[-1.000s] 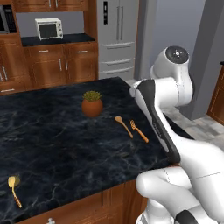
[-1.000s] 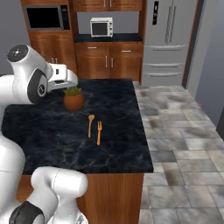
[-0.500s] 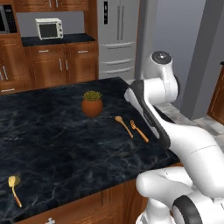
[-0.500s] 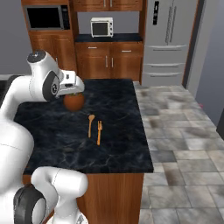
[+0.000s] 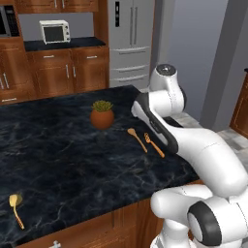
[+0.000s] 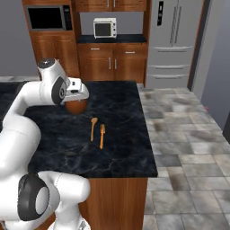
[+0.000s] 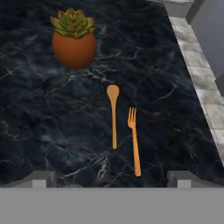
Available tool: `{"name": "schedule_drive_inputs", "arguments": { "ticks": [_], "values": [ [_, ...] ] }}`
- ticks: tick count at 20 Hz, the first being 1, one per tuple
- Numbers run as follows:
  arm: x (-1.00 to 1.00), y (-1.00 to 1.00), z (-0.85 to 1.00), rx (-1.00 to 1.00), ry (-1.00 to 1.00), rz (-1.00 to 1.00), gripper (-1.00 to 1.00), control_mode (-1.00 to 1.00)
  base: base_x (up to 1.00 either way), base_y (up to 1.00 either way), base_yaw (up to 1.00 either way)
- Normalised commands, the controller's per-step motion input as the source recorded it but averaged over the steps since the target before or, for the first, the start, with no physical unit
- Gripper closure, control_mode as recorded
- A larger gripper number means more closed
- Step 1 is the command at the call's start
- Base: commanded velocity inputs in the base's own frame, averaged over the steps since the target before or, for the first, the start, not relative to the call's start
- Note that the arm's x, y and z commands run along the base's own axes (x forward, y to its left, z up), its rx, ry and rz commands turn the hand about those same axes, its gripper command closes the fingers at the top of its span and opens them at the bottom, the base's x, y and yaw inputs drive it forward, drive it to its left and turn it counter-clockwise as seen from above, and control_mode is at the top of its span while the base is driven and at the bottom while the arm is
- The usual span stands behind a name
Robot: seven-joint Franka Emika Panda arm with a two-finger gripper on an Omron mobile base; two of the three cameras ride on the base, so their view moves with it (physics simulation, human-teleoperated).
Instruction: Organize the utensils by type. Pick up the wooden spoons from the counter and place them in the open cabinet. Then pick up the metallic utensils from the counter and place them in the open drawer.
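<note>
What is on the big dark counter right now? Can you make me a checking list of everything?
Surface: dark marbled counter, nothing spilled.
Job's things: wooden spoon and orange fork lie side by side, apart, near the counter's right edge; a second spoon lies alone at the front left corner.
Clutter: potted succulent stands upright behind the spoon and fork.
End effector: open, empty, above the counter and aimed at the spoon and fork.
Cables: nothing seen.
Surroundings: toaster oven on the back counter, fridge beside it, tiled floor to the right.
</note>
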Motion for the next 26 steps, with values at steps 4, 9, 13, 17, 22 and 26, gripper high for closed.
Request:
{"name": "schedule_drive_inputs", "arguments": {
  "ticks": [4,9,13,17,22,26],
  "values": [
    [0.08,0.05,-0.31,0.00,0.06,0.00,-1.00,-1.00,0.00,0.00,0.00],
    [0.03,0.02,-0.35,0.00,0.05,0.00,-1.00,-1.00,0.00,0.00,0.00],
    [0.23,-0.03,-0.34,0.00,0.00,0.02,-1.00,-1.00,0.00,0.00,0.00],
    [0.41,-0.07,-0.43,0.00,0.15,0.07,-1.00,-1.00,0.00,0.00,0.00],
    [0.42,-0.07,-0.46,0.00,0.20,0.06,-1.00,-1.00,0.00,0.00,0.00],
    [0.39,-0.06,-0.41,0.00,0.19,0.03,-1.00,-1.00,0.00,0.00,0.00]
  ]
}}
